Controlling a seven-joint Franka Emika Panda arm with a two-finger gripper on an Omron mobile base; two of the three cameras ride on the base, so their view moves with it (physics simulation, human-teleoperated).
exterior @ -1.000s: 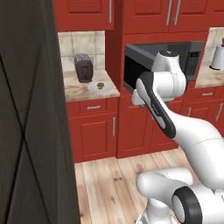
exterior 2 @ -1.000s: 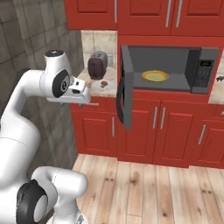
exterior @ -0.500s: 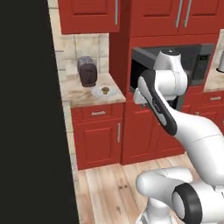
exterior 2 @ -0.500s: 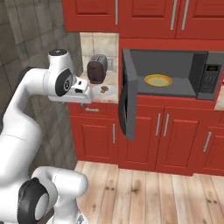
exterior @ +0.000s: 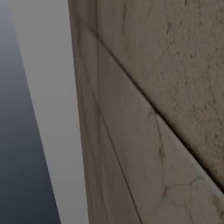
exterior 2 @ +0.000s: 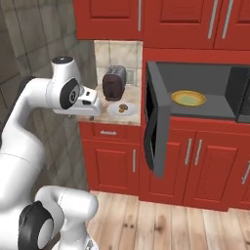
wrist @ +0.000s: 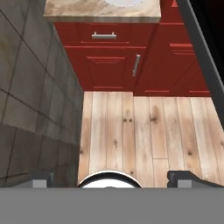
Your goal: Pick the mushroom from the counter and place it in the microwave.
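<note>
The small brown mushroom (exterior 2: 124, 106) lies on a white plate (exterior 2: 117, 111) on the beige counter (exterior 2: 108, 118), in front of a dark toaster. To the right, the microwave (exterior 2: 205, 93) stands with its door (exterior 2: 157, 126) swung wide open and a yellow dish (exterior 2: 188, 98) inside. My gripper (exterior 2: 89, 110) hovers at the counter's left front corner, left of the plate and apart from it. In the hand view the gripper (wrist: 113, 177) points down at the floor. Its fingertips (wrist: 43, 176) stand far apart, open and empty. The counter edge (wrist: 103, 12) shows at the top.
The dark toaster (exterior 2: 114, 83) stands behind the plate. A grey tiled wall (exterior 2: 34, 44) runs close on the left, and the same wall (exterior: 166, 109) is right against the left base camera. Red cabinets (exterior 2: 117, 161) stand under the counter, over a wood floor (wrist: 131, 131).
The base has driven, so both base views have shifted: the counter and microwave look closer, and the left base view now faces a wall. The gripper stays open.
</note>
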